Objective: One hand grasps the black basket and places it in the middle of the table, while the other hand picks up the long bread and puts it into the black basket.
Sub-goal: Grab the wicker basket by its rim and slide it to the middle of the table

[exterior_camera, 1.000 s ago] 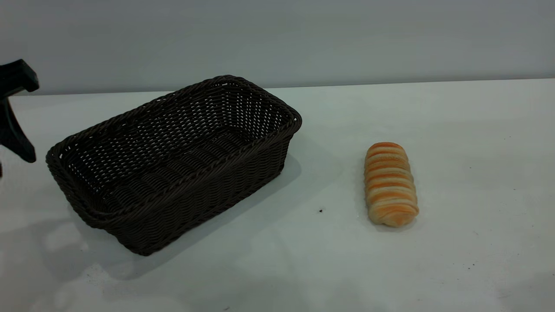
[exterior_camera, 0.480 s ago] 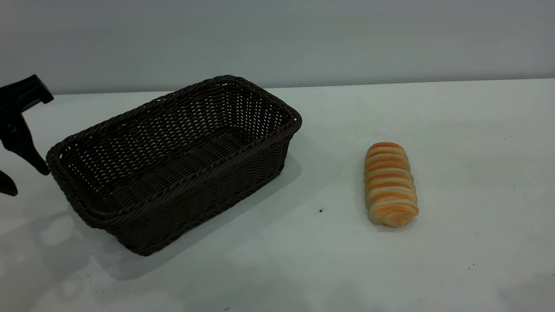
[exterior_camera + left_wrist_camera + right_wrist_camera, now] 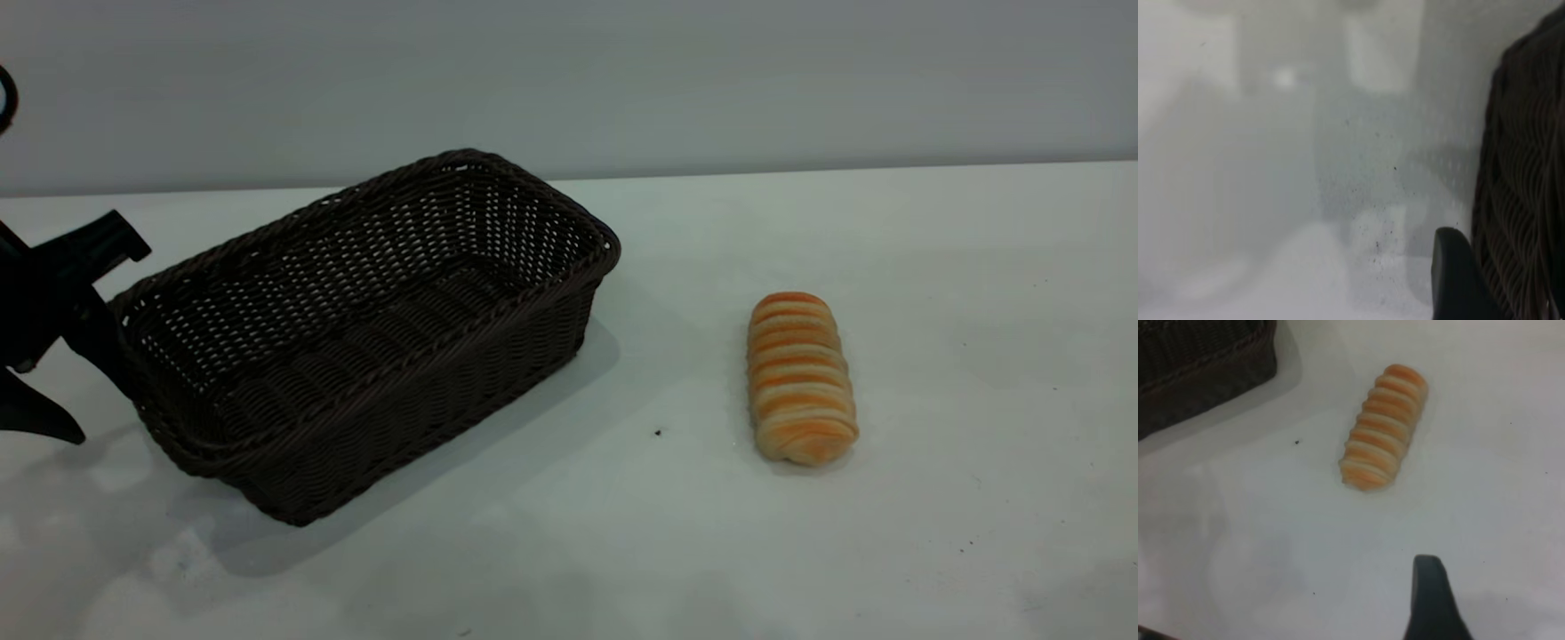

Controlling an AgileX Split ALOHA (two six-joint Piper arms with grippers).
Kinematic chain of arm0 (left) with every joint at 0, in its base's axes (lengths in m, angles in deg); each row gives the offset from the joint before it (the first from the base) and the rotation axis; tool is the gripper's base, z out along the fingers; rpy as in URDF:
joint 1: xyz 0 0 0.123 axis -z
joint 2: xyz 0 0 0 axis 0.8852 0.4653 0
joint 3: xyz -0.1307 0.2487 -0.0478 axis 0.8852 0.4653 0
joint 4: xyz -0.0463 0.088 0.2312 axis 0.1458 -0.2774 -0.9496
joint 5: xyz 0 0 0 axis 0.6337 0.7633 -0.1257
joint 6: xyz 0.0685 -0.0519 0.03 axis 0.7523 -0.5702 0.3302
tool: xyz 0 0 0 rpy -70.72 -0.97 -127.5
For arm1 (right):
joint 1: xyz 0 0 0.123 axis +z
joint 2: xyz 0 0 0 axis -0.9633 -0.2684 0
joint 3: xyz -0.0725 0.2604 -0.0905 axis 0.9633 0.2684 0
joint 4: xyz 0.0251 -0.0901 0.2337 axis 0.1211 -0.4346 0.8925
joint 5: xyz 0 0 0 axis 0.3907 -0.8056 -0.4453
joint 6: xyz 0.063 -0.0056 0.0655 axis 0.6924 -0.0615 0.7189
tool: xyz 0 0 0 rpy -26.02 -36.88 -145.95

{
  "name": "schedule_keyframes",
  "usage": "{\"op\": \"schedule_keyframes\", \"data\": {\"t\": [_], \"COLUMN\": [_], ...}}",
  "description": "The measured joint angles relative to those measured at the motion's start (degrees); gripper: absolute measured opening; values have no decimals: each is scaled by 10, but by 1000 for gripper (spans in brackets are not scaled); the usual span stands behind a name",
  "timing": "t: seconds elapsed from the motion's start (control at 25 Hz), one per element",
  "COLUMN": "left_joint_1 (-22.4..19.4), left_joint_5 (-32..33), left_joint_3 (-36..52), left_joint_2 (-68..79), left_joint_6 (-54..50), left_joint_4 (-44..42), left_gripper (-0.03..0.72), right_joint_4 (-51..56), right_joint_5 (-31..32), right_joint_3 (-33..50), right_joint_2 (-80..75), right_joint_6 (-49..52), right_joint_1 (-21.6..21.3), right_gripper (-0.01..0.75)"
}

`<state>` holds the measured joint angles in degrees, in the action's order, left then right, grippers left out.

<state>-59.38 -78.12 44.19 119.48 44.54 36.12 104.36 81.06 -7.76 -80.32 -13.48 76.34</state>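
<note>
The left tool [image 3: 67, 342], its prongs spread and gripping nothing, is reaching the black basket's [image 3: 373, 329] 9 o'clock short end, the basket's long axis running from 8 toward 2 o'clock on the surface [image 3: 978, 267].

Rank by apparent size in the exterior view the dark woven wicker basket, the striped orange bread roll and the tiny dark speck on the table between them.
1. Dark woven wicker basket, by far the largest.
2. Striped orange bread roll.
3. Tiny dark speck, smallest.
</note>
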Motion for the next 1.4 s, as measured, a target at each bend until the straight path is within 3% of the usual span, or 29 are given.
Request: {"op": "schedule_keyframes", "data": {"t": [0.84, 1.4], "left_joint_1": [0, 7], "left_joint_5": [17, -33], "left_joint_3": [0, 0], "left_joint_2": [-50, 4], "left_joint_6": [30, 33], "left_joint_4": [-2, -2], "left_gripper": [410, 410], "right_joint_4": [0, 2], "right_joint_5": [0, 0], "right_joint_3": [0, 0], "right_joint_2": [0, 0], "right_joint_6": [0, -1], "right_joint_1": [0, 0], "right_gripper": [473, 473]}}
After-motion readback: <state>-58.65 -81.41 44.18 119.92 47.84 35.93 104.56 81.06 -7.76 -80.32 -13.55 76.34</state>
